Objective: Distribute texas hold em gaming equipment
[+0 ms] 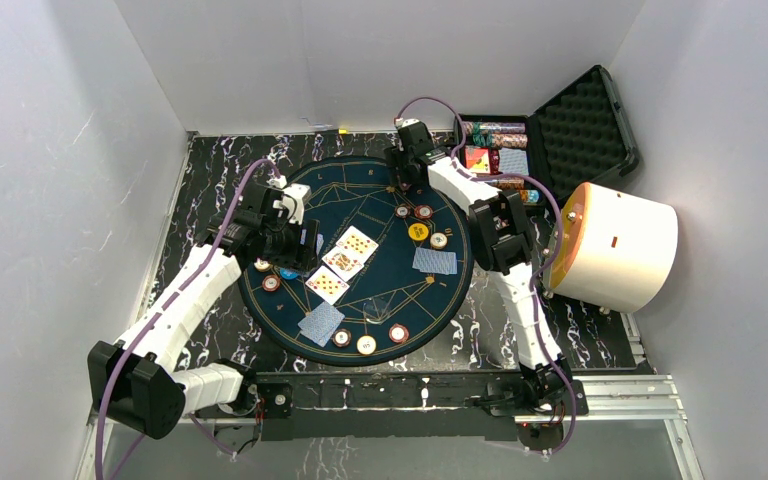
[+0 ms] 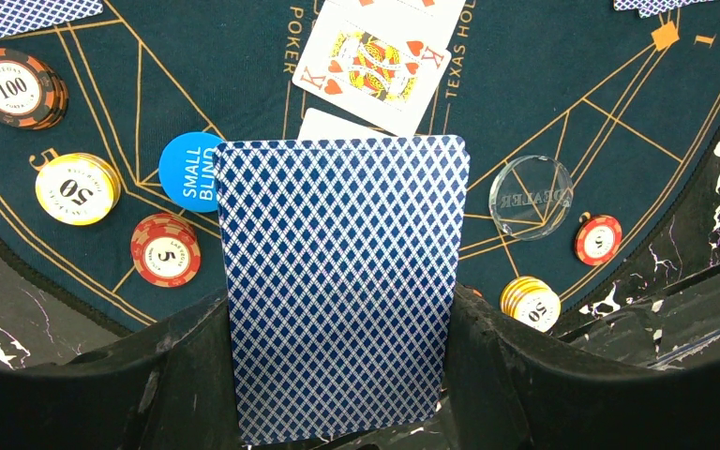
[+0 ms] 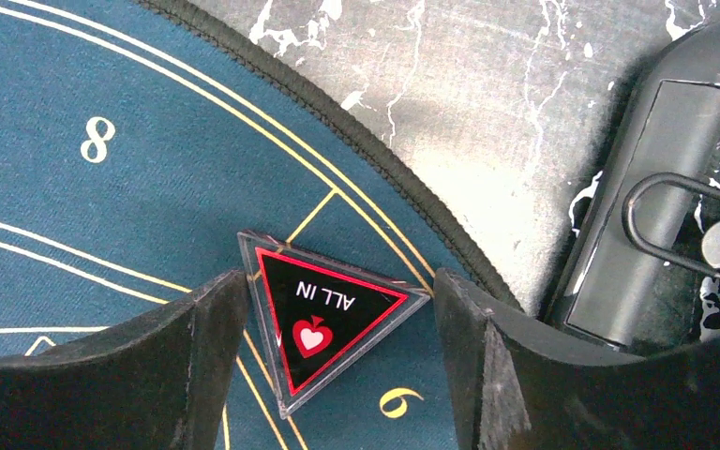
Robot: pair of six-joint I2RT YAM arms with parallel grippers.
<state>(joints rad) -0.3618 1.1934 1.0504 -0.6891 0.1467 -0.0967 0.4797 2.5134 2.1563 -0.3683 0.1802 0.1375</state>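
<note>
Two end effectors: one at each side of the round poker mat (image 1: pixel 360 190) on the marbled bench (image 1: pixel 210 170).
Left end effector (image 2: pixel 337 305): clamped on a blue-backed card (image 2: pixel 337 234), over the mat's left part.
Chip stacks (image 2: pixel 75 187): three, marked 100, 50 and 5, around one blue SMALL BLIND button (image 2: pixel 187 169).
Face-up cards (image 1: pixel 344 260): three in a row at the mat's middle.
Face-down cards (image 1: pixel 434 261): four, two near, two right.
Near-edge chips (image 1: pixel 366 344): three, side by side.
Right-side chips (image 1: pixel 423 211): three, with one yellow button (image 1: pixel 418 231).
Right end effector (image 3: pixel 337 286): at the mat's far edge, fingers wide, at the corners of a triangular ALL IN token (image 3: pixel 323 323) lying on the mat; whether they grip it I cannot tell.
Open black case (image 1: pixel 585 125): far right on the bench, foam lid up; rows of chips (image 1: pixel 495 128) and card packs (image 1: pixel 480 158) inside.
</note>
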